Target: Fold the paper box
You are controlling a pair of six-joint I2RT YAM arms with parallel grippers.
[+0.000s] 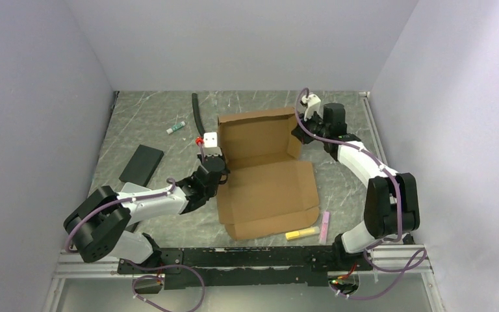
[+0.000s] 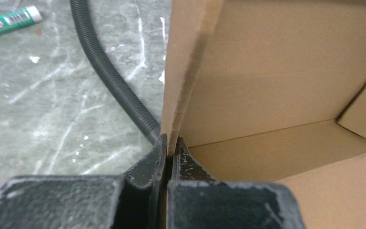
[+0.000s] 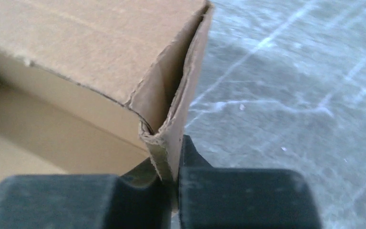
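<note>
Cardboard paper box (image 1: 266,188) sits mid-frame in the top view on the grey marbled table (image 1: 149,123). It is half formed: back panel and both side walls stand up, and the big front flap lies flat toward the bottom of the frame.

Left gripper (image 1: 219,156) is at the box's left wall. In the left wrist view its fingers (image 2: 147,160) are pressed together on the lower edge of that upright wall, with cardboard sandwiched in the slit between them. The box interior fills the right half of that view.

Right gripper (image 1: 297,133) is at the box's right wall, upper right of the box. In the right wrist view its fingers (image 3: 195,157) are squeezed onto the doubled, slightly torn wall edge at the corner. Box is at left there and bare table at right.

Black ribbed hose (image 1: 198,114) lies upper left of the box and runs close to the left wall in the left wrist view. White-and-green glue stick (image 1: 175,127) is left of the hose, apart from it. Flat black slab (image 1: 141,164) lies further left. Yellow marker (image 1: 302,233) and pink marker (image 1: 325,226) lie just off the flap's lower right corner.
</note>
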